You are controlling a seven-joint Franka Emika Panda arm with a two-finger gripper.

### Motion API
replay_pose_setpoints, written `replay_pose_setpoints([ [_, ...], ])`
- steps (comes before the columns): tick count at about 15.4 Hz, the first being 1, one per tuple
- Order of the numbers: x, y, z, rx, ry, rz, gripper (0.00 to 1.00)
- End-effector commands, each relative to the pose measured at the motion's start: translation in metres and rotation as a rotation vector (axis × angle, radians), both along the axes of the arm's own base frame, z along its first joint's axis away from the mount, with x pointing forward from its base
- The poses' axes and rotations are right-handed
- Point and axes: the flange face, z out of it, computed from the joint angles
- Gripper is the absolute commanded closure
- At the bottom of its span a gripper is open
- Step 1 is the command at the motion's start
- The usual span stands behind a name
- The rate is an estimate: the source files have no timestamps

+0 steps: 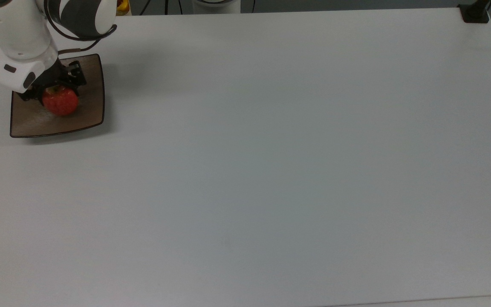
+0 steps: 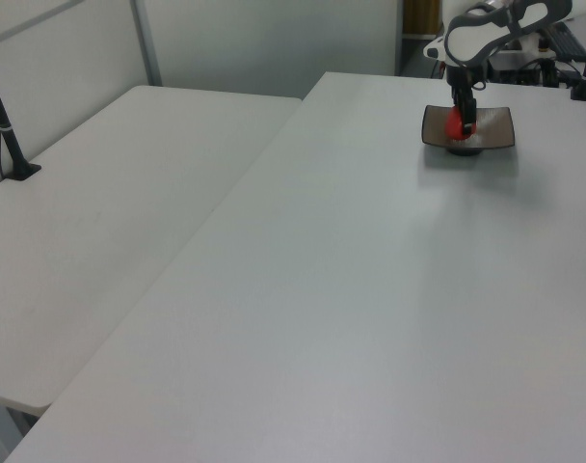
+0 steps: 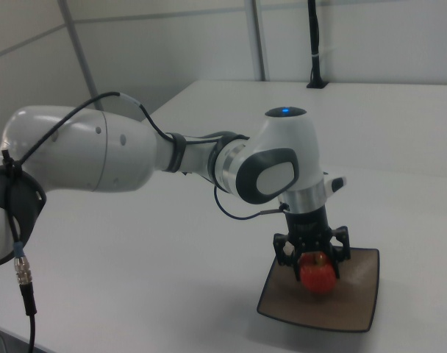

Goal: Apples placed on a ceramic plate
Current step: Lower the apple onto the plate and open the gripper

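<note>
A small red apple [image 1: 60, 101] sits low over the middle of the square tan-brown ceramic plate [image 1: 88, 114], at the far left of the top view. My gripper [image 1: 53, 89] comes straight down on it, shut on the apple, with one black finger on each side. In the right view the apple [image 3: 317, 276] hangs between the fingers [image 3: 283, 252] just at the plate's [image 3: 356, 309] surface, and I cannot tell whether it touches. The left view shows the apple [image 2: 456, 123] and plate [image 2: 492, 131] at the far end of the table, under the gripper [image 2: 460, 114].
The white arm [image 3: 135, 154] reaches in over the plate's left side in the right view. A black clamp post [image 1: 475, 12] stands at the table's top right corner in the top view. A second white table [image 2: 100, 222] with a black post [image 2: 8, 135] adjoins in the left view.
</note>
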Motion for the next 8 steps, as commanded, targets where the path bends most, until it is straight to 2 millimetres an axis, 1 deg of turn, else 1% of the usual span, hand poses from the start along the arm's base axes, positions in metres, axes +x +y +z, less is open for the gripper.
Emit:
replay_pose_setpoints([
  [1,0.004,-0.002,-0.002,0.000,-0.014,0.007,0.49],
  [2,0.002,-0.002,-0.006,0.004,-0.005,0.004,0.23],
  [3,0.000,-0.003,-0.007,0.005,-0.002,0.002,0.00],
  [4,0.000,-0.002,-0.005,0.007,-0.002,-0.001,0.00],
  [6,0.000,-0.001,0.004,0.012,-0.012,-0.006,0.00],
  [8,-0.003,0.000,0.026,0.020,-0.045,-0.023,0.00],
])
